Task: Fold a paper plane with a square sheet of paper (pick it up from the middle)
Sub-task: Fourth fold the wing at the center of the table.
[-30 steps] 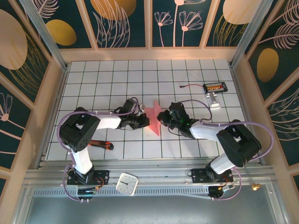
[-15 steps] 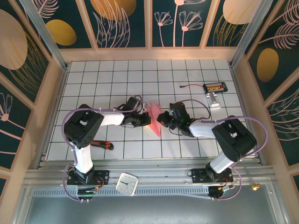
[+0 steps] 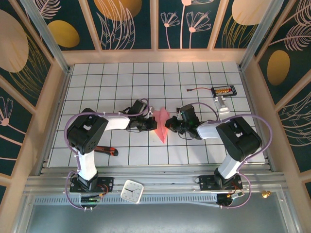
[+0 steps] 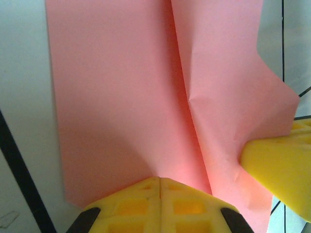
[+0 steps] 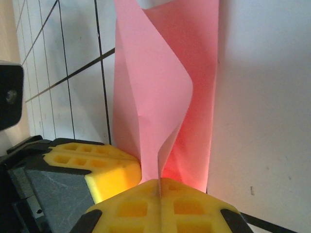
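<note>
Top external view: the square sheet of paper, already folded into a narrow pointed shape, sits near the middle of the table, running near to far between the two arms. I cannot tell whether it is lifted clear of the surface. The left gripper meets it from the left and the right gripper from the right, each at about mid-length. In the left wrist view the yellow fingers are pressed flat together with the pink edge caught at their seam, and a long crease runs away from them. The right wrist view shows its own fingers likewise clamped on the paper, whose layers curl loosely apart. Both grippers are thus closed and pinching the sheet. I judge this a mid-fold step, probably setting the centre ridge or a wing. The next move calls for bringing the curled layers flat along the crease without letting the thin paper slip or tear.
</note>
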`<state>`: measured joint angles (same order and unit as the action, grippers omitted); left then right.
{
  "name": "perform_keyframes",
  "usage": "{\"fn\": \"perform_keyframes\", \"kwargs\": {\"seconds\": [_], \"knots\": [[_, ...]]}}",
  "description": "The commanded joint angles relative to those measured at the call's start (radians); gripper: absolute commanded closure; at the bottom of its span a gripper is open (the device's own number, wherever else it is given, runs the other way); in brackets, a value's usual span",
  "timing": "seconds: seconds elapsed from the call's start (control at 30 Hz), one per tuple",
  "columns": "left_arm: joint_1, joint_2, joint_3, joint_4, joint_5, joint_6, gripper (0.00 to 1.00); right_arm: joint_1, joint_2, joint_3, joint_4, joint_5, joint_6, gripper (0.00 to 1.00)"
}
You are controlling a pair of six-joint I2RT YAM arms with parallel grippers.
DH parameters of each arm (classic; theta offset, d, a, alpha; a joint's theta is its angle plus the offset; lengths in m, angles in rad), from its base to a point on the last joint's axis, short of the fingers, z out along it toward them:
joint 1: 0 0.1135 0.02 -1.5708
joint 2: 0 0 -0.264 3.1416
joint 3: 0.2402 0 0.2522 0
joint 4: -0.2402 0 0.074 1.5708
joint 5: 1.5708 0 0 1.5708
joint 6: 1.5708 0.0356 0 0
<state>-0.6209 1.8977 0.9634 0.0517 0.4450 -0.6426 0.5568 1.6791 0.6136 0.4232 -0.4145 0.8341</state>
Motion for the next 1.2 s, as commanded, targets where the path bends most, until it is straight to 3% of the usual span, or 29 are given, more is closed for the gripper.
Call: {"fn": "perform_keyframes", "kwargs": {"seconds": [0.0, 0.33, 1.17], "knots": [[0.003, 0.031, 0.003, -0.076, -0.063, 0.03, 1.0, -0.003, 0.03, 0.027, 0.015, -0.038, -0.05, 1.0], [0.004, 0.031, 0.037, -0.09, -0.072, 0.039, 1.0, -0.065, 0.068, 0.042, 0.013, -0.065, -0.099, 1.0], [0.004, 0.038, 0.056, -0.099, -0.067, 0.05, 1.0, -0.053, 0.103, 0.101, -0.035, -0.116, -0.185, 1.0]]}}
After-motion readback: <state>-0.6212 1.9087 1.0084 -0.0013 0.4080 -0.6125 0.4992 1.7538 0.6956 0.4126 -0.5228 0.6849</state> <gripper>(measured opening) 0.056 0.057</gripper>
